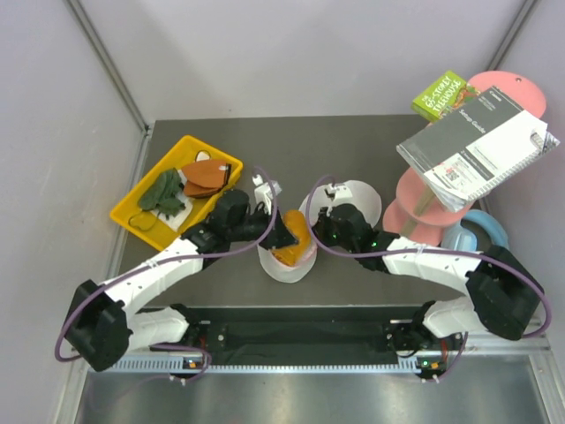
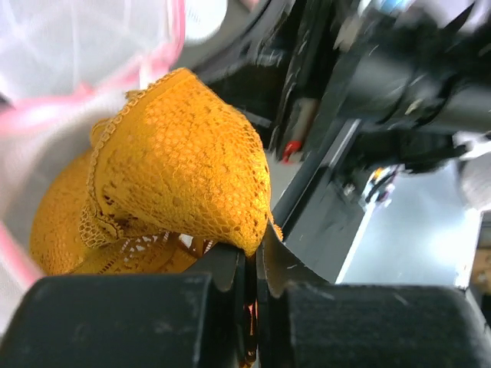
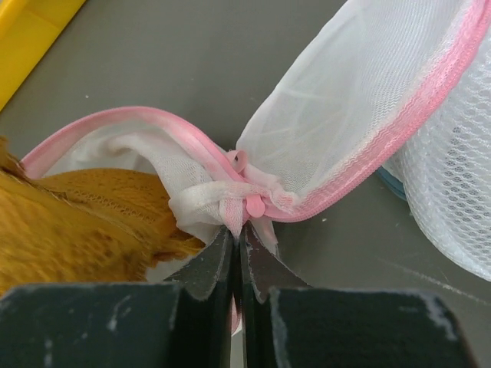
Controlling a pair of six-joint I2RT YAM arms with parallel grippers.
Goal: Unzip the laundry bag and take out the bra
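Bra (image 2: 184, 169) edge between left fingers (image 2: 225, 268)

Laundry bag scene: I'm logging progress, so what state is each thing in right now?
laundry bag, unzipped, its two halves spread open.
bra, partly inside the open half, one edge pinched.
left gripper, shut on the bra.
right gripper, shut on the laundry bag's pink rim.
yellow tray, loaded with cloth pieces.
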